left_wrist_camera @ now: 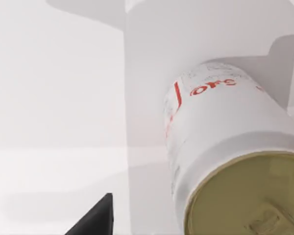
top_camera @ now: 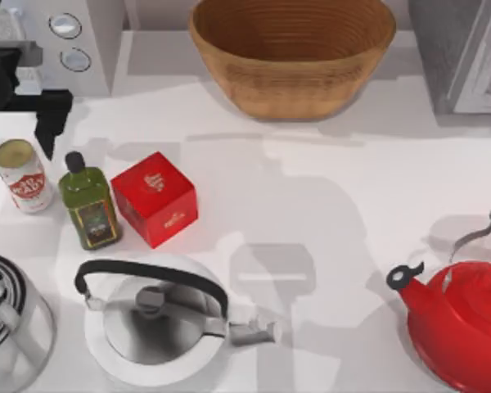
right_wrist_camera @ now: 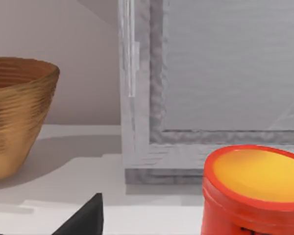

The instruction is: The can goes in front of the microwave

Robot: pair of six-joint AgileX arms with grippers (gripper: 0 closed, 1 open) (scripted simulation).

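Fingers of the left gripper: dark, hanging over the counter at the far left, between the microwave and the can; whether they are spread or pressed together cannot be told, and they hold nothing. One black fingertip shows at the edge of the left wrist view, apart from the can.

Can: upright on the counter at about 7 o'clock from the left gripper, near it and not touching; white-and-red label, dull gold-olive top. Stands in front of the microwave, which sits at the back left corner with two round knobs on its panel. In the left wrist view the can appears close up, its top toward the camera.

Oil bottle: green, black cap, just beside the can at its 3 o'clock.

Red box: just beside the bottle at 3 o'clock.

Steel kettle: at 6 o'clock from the box, black handle.

Wicker basket: back centre.

Grey appliance: back right corner, white-framed door.

Red kettle: front right.

Right arm: parked near the red kettle; one dark finger shows in the right wrist view, state cannot be told.
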